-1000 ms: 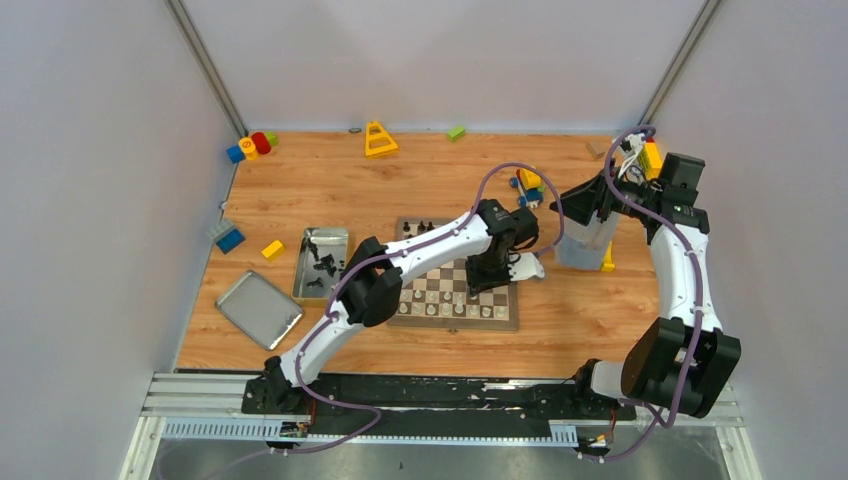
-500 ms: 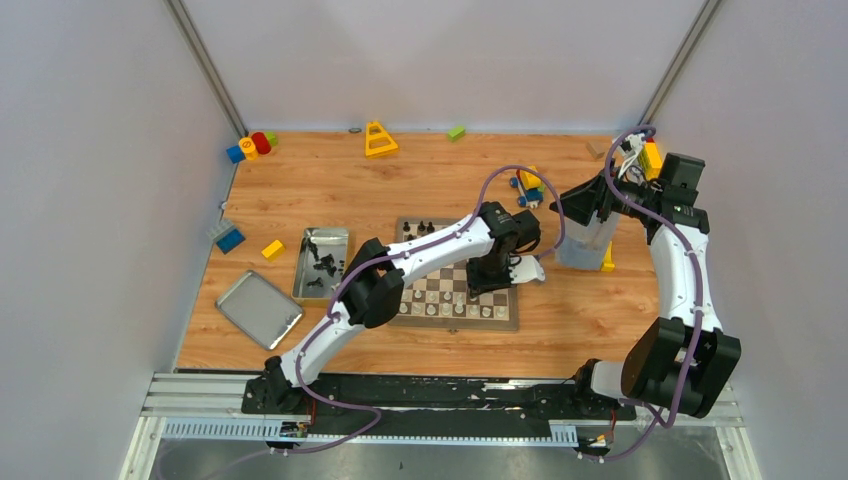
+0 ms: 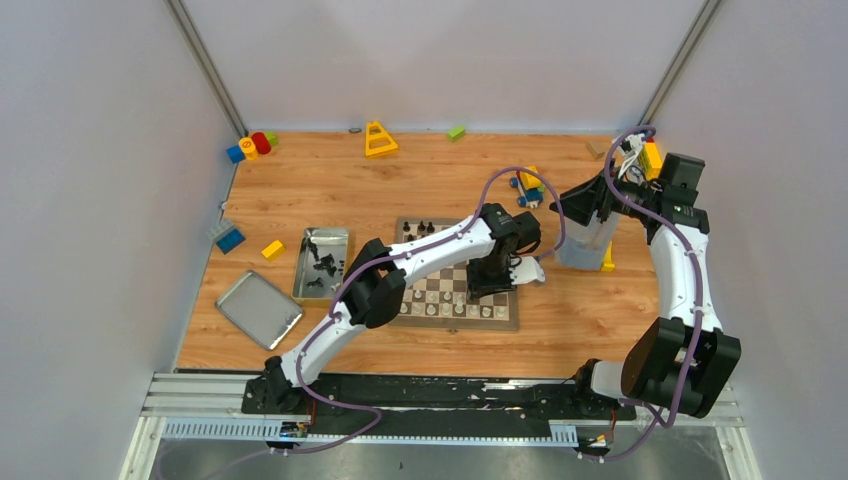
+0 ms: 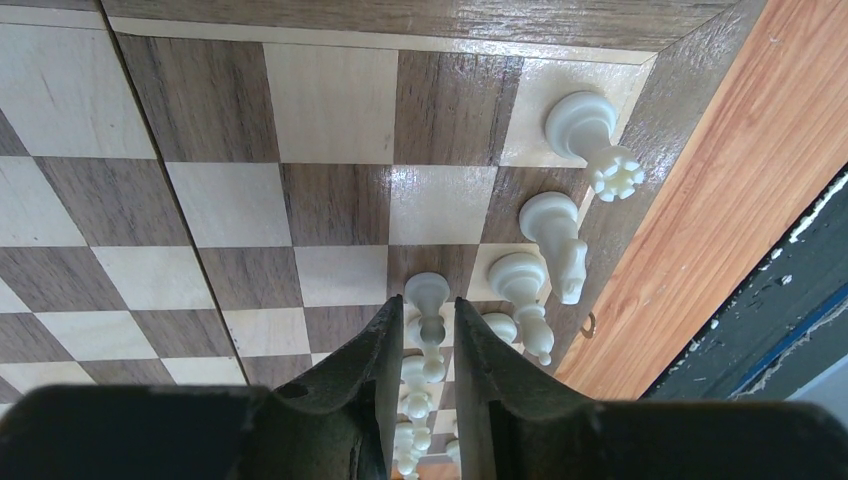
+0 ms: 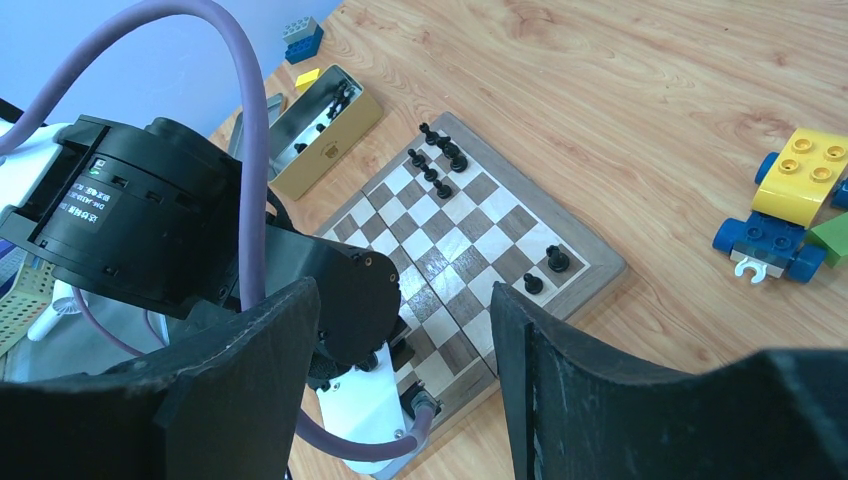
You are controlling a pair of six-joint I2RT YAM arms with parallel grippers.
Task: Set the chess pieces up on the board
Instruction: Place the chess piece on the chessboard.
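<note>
One board (image 3: 450,324), one tin (image 3: 300,270), one lid (image 3: 258,308)

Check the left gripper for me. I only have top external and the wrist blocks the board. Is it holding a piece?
Observer: In the left wrist view the left gripper has its jaws slightly apart around a white pawn that stands on the board. Thin gaps show on both sides, so it looks released.
Operator: Anything placed beside it?
Observer: Yes. Along the board's edge row a rook stands on the corner square, with two more tall white pieces after it.
</note>
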